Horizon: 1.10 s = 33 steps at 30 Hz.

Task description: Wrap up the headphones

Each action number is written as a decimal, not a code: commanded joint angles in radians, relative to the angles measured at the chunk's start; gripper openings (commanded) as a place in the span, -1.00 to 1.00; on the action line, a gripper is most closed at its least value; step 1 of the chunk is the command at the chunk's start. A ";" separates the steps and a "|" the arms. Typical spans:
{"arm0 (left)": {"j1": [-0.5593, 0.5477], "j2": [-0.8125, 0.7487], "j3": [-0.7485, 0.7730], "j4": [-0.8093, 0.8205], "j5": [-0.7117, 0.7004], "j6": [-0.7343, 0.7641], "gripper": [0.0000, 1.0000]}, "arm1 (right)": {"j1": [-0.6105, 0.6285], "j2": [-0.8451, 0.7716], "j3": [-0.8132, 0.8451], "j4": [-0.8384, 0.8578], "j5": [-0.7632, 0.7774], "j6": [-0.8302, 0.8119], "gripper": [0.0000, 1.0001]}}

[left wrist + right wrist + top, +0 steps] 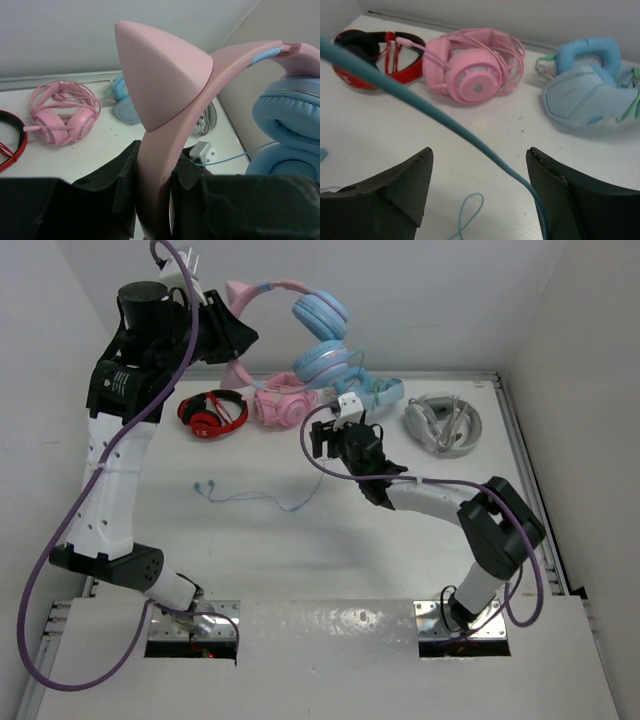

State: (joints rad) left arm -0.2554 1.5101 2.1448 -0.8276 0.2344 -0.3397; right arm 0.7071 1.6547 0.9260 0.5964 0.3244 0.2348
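White matte worktop (pixel 300 570) boxed in by plain white walls (pixel 420 300), seen from above, with two white and black robot arms rising from the lower edge.

At upper left of the overhead view, the left arm stands tall and its black left hand (pixel 156 165) is clamped on the headphones (pixel 320 312), held up in the air in front of the back wall. The wrist view shows two dark angular fingers (pixel 120 175) pressed against either side of the smooth pink plastic headband. A pointed, rounded pink cat ear (pixel 155 75) sticks out from the band; the overhead view shows two such ears. Two round, light blue earcups with soft padded cushions hang to the right of the hand, one above the other.

Along the far edge of the worktop lie four more headsets, left to right:
- one glossy red and black pair (pixel 212 412), folded into a ring
- one all-pink pair (pixel 285 405) with its cord looped around it
- one all light blue pair (pixel 378 390) with squarish cups
- one pale grey pair (pixel 443 422), curled into a circle

Right of centre, the right arm reaches in low. The right hand (pixel 480 152) has its two black wedge-shaped fingers (pixel 395 185) spread wide apart. The thin, smooth, light blue cable (pixel 427 110) slants between them, and I cannot tell whether it touches either one. In the overhead view its loose end trails in a wavy line across the worktop to the left.
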 commanded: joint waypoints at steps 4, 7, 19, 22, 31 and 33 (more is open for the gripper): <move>0.077 -0.014 0.009 0.104 0.111 -0.100 -1.00 | 0.000 0.089 0.007 -0.021 0.101 0.119 -0.27; 0.177 -0.010 -0.067 0.149 0.219 -0.177 -1.00 | 0.005 0.051 -0.058 -0.053 0.049 0.185 -0.73; 0.251 0.024 -0.325 0.234 0.100 -0.303 -1.00 | 0.342 0.134 0.495 -0.843 -0.094 -0.125 -1.00; 0.249 0.022 -0.394 0.269 0.011 -0.248 -1.00 | 0.449 0.212 0.713 -1.120 -0.191 -0.227 -1.00; 0.115 -0.016 -0.663 0.378 -0.199 0.063 -1.00 | 0.508 0.199 0.967 -1.242 -0.311 -0.268 -1.00; 0.047 -0.040 -0.738 0.424 -0.306 0.175 -1.00 | 0.500 0.186 1.004 -1.291 -0.266 -0.279 -1.00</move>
State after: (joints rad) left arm -0.1112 1.5566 1.4502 -0.5644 0.0456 -0.3378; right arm 1.2240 1.8923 1.8603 -0.6052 0.0444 -0.0044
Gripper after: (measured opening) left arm 0.222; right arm 0.001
